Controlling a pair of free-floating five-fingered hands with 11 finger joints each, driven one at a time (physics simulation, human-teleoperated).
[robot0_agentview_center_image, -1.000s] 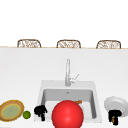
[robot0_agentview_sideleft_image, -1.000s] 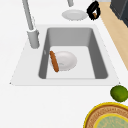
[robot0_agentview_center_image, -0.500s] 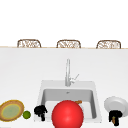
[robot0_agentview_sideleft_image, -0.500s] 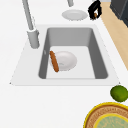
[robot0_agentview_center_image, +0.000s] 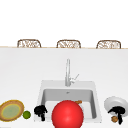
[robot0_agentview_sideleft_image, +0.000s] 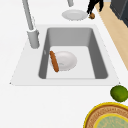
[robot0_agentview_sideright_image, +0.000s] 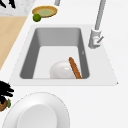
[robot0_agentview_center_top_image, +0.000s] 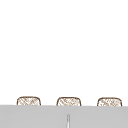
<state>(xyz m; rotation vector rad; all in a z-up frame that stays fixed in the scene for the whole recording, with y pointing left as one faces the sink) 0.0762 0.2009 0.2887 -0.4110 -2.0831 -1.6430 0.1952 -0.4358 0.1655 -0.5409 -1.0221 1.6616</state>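
White counter runs round a steel sink (robot0_agentview_center_image: 93, 100), with three woven chair backs (robot0_agentview_center_image: 68, 43) lined up past its far edge. At the counter's right end, near the front edge, your right hand (robot0_agentview_center_image: 117, 111) hangs over a small brown morsel (robot0_agentview_center_image: 114, 119) lying just beside the white plate (robot0_agentview_center_image: 113, 101). You cannot tell whether the hand grips the morsel or merely touches it. Your left hand (robot0_agentview_center_image: 40, 111) floats idle at the sink's front-left corner, its pose also unclear, with a lime (robot0_agentview_center_image: 26, 114) and a yellow-rimmed plate (robot0_agentview_center_image: 11, 110) towards the counter's left end.

By the look of it, the step in hand is the release of that morsel. The next move calls for drawing the hand clear of it, and care not to nudge the plate's rim.

From the front you get a large red ball (robot0_agentview_center_image: 67, 115) against the sink's near edge. The left side view opens up the basin floor: a white bowl (robot0_agentview_sideleft_image: 65, 60) with a sausage (robot0_agentview_sideleft_image: 54, 61) leaning across it, in front of the faucet (robot0_agentview_sideleft_image: 31, 25). The right side view adds a speck of green on the morsel (robot0_agentview_sideright_image: 3, 105) under the hand (robot0_agentview_sideright_image: 5, 91).
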